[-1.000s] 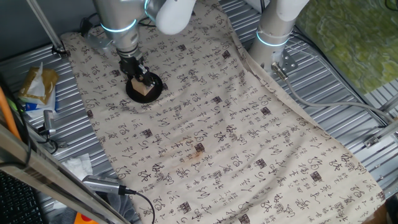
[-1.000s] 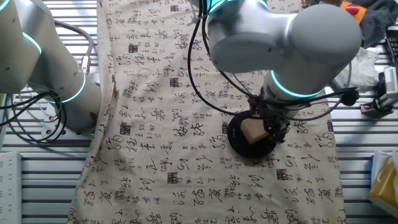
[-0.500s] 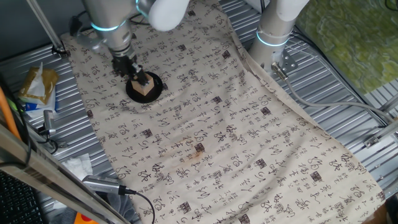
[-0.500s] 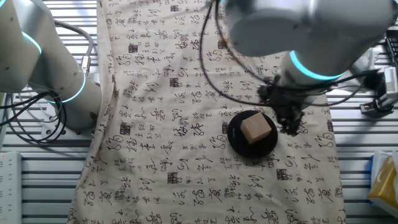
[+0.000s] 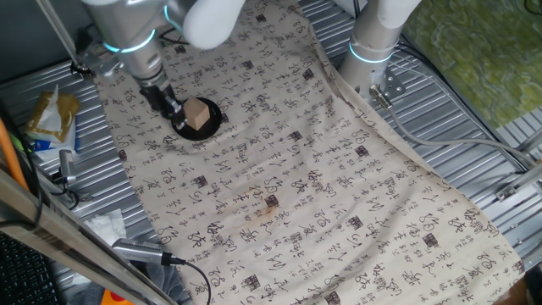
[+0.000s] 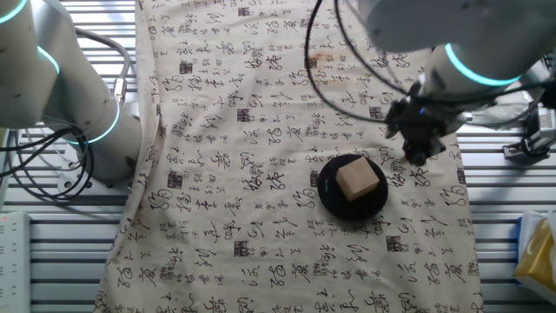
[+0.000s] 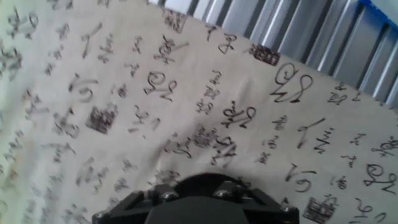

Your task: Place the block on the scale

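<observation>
The wooden block point(image 6: 358, 181) sits on the black scale point(image 6: 328, 193) near the cloth's edge. The gripper point(image 6: 420, 153) hangs just beside it, holding nothing; its fingers are partly open. The block looks light, rigid and unbreakable, best pinched across two opposite flat faces.

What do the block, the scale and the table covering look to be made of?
The block looks like unfinished wood: light tan, matte, plain faces with crisp edges. The scale appears to be a smooth black disc, plastic or coated metal; the views cannot settle which. The cloth is woven-looking beige fabric printed with dark characters, lying in soft wrinkles and folds.
</observation>
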`<state>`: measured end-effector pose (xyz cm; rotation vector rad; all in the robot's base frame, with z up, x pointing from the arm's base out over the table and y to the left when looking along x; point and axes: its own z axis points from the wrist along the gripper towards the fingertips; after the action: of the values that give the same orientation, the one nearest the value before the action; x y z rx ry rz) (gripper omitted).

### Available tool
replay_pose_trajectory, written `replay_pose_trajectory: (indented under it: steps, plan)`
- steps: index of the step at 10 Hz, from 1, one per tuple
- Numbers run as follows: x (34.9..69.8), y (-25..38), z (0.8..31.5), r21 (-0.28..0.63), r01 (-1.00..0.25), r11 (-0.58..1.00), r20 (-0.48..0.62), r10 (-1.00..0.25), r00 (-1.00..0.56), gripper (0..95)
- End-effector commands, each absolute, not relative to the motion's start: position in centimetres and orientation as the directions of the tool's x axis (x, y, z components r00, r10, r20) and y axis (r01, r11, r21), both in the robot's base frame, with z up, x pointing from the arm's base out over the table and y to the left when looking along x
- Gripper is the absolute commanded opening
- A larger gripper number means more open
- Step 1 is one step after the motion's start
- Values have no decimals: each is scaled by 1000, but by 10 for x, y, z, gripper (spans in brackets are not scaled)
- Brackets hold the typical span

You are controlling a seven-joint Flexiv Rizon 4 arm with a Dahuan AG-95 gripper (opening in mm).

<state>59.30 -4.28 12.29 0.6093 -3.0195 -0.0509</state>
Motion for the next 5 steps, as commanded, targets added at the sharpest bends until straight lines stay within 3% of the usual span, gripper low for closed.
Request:
replay_pose_trajectory:
  steps: [1, 5]
  plan:
    - [597, -23, 129, 46, -358, 933, 59, -360, -931, 0]
    - [609, 15, 127, 42, -314, 949, 61, -316, -947, 0]
